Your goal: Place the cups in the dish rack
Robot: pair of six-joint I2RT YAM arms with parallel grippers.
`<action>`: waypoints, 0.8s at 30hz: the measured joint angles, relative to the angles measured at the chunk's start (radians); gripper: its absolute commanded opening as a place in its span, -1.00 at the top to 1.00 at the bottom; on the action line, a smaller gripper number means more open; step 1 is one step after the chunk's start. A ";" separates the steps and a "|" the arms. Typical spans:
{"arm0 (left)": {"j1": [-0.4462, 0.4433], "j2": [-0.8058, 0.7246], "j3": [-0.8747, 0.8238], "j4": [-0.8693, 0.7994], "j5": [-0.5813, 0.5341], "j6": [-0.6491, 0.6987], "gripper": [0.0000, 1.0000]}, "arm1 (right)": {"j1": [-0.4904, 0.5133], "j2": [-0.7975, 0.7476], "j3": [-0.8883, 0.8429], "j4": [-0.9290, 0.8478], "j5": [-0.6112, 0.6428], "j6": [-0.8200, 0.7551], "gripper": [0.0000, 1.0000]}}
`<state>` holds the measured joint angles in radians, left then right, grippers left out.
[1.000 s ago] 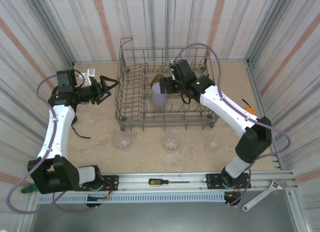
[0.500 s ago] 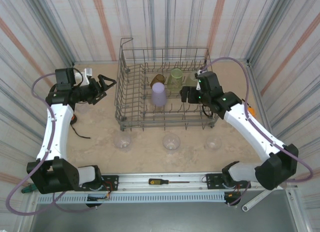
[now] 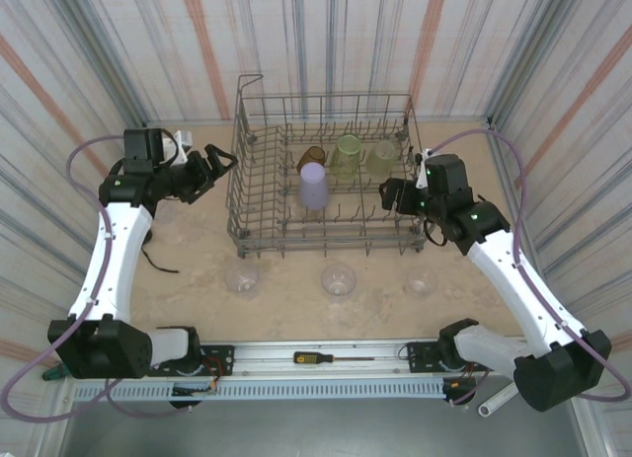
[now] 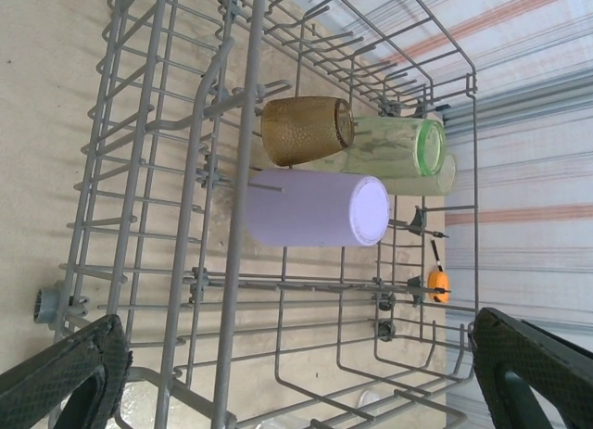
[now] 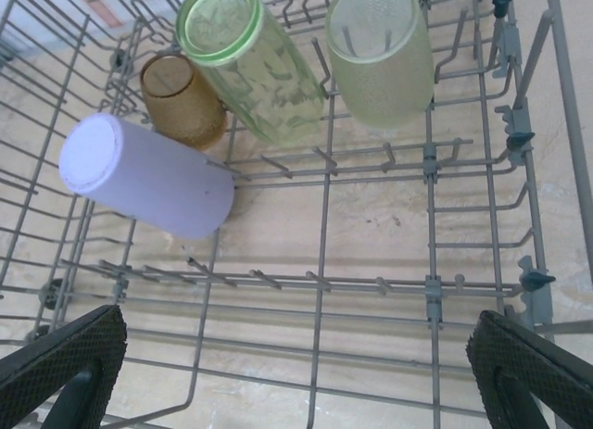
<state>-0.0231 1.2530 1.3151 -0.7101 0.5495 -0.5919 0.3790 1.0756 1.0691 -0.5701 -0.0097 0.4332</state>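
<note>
Four tumblers, the amber cup (image 3: 309, 159), lavender cup (image 3: 313, 186), pale green cup (image 3: 348, 153) and yellowish cup (image 3: 382, 156), sit in the dish rack (image 3: 235, 195). Three clear cups (image 3: 339, 277) stand on the desk (image 3: 188, 250) before its near side, long axes vertical. Both end effectors are spread and empty. The left end effector (image 3: 217, 168) hangs beside the rack's left wall and the right end effector (image 3: 387, 196) at its right end, so the right clear cup (image 3: 421, 279) lies nearest the right arm, toward the bases.
</note>
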 measured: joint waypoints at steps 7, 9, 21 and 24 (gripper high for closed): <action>-0.079 0.001 0.023 0.000 -0.066 -0.012 -0.97 | 0.000 -0.053 0.000 -0.081 -0.011 0.001 -0.98; -0.095 0.007 0.032 0.000 -0.073 -0.013 -0.97 | 0.000 -0.076 -0.005 -0.100 -0.009 0.004 -0.98; -0.125 0.056 0.077 0.012 -0.080 -0.010 -0.97 | 0.000 -0.240 -0.062 -0.256 0.016 0.080 -0.98; -0.128 0.068 0.078 0.019 -0.080 -0.007 -0.97 | 0.000 -0.262 -0.093 -0.288 0.016 0.101 -0.98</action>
<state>-0.1509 1.3205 1.3933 -0.6914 0.4698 -0.5987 0.3794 0.8131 0.9764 -0.8585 0.0063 0.5343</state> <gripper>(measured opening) 0.986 0.989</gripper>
